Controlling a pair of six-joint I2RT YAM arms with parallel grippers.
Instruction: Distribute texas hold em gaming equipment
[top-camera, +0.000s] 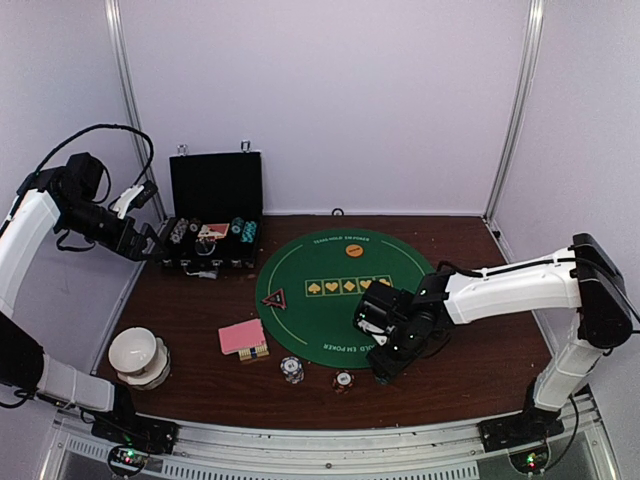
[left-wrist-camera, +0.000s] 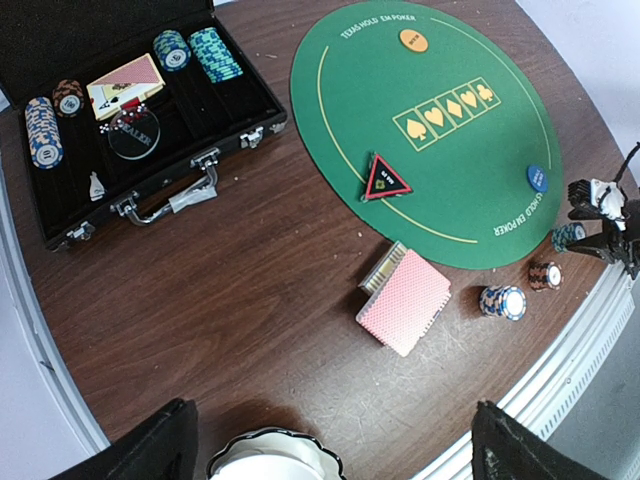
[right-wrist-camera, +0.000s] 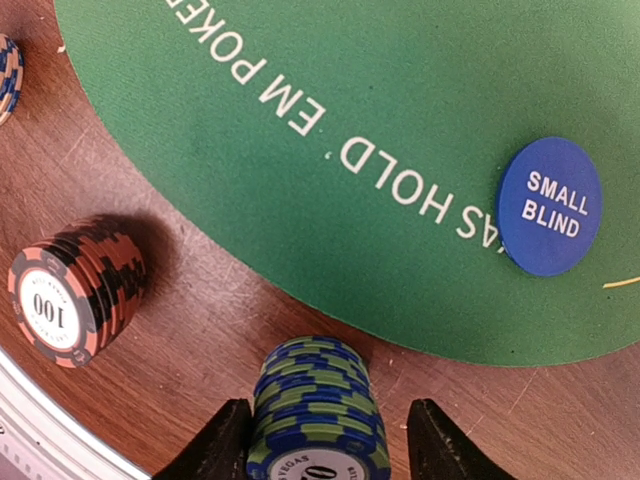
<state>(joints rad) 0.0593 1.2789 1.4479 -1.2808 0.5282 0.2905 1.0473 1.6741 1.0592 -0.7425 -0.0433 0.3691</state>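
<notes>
The job looks to me roughly half done. On the round green mat (top-camera: 330, 310) the orange disc (top-camera: 353, 251) sits at the far edge, the blue disc (right-wrist-camera: 549, 205) marked small blind lies near the front edge, and the red triangle marker (top-camera: 274, 298) rests at the mat's left rim. Three chip piles stand on the bare bench (top-camera: 190, 300) just off the mat's front edge: a white stack (top-camera: 291, 370), a red stack (right-wrist-camera: 75, 290) and a teal stack (right-wrist-camera: 318, 410). The right end effector (right-wrist-camera: 328, 440) is low over that teal stack, its jaws partly open with a finger on either side. I see a sliver of gap on one side, so I would not call it gripped. The left end effector (left-wrist-camera: 330, 407) hangs wide open and empty, high over the bench's left side. The pink-backed cards (top-camera: 243, 336) lie left of the mat on top of a small patterned box (top-camera: 257, 352). In the open black case (top-camera: 213, 215) more spare chips (left-wrist-camera: 45, 130) wait in their slots, so more handing out probably remains. The bench is dark, scuffed wood grain with a metal rail (top-camera: 330, 440) along its front. A white bowl (top-camera: 138, 355) sits at the near left, and plain white walls (top-camera: 330, 100) with metal uprights (top-camera: 515, 110) close the space in.
</notes>
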